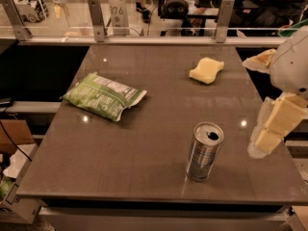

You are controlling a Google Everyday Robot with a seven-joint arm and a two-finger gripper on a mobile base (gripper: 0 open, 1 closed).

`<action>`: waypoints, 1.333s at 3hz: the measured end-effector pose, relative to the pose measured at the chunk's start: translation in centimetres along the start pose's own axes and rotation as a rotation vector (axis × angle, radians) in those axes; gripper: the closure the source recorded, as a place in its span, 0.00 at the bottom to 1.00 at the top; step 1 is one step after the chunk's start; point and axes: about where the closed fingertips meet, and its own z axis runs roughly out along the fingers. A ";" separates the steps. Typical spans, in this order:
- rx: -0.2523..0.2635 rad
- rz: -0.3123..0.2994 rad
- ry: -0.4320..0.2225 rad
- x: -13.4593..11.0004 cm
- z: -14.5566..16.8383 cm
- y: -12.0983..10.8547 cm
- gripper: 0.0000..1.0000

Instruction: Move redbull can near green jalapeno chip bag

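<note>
The redbull can [204,151] stands upright on the front right part of the grey table [144,172], pull-tab top showing. The green jalapeno chip bag [104,96] lies flat at the table's left middle, well apart from the can. My gripper [252,105] hangs at the right edge of the view, right of the can and a little above the table, not touching it. Its pale fingers [272,129] are spread apart and hold nothing.
A pale yellow sponge [207,70] lies at the table's back right. A metal rail with posts [96,18] runs along the far edge, with people and gear behind it. Cardboard boxes [12,186] sit on the floor at the left.
</note>
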 end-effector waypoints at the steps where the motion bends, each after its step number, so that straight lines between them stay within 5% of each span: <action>1: -0.062 -0.025 -0.079 -1.5 2.1 1.9 0.00; 4: -0.187 -0.066 -0.203 -3.9 5.8 5.6 0.00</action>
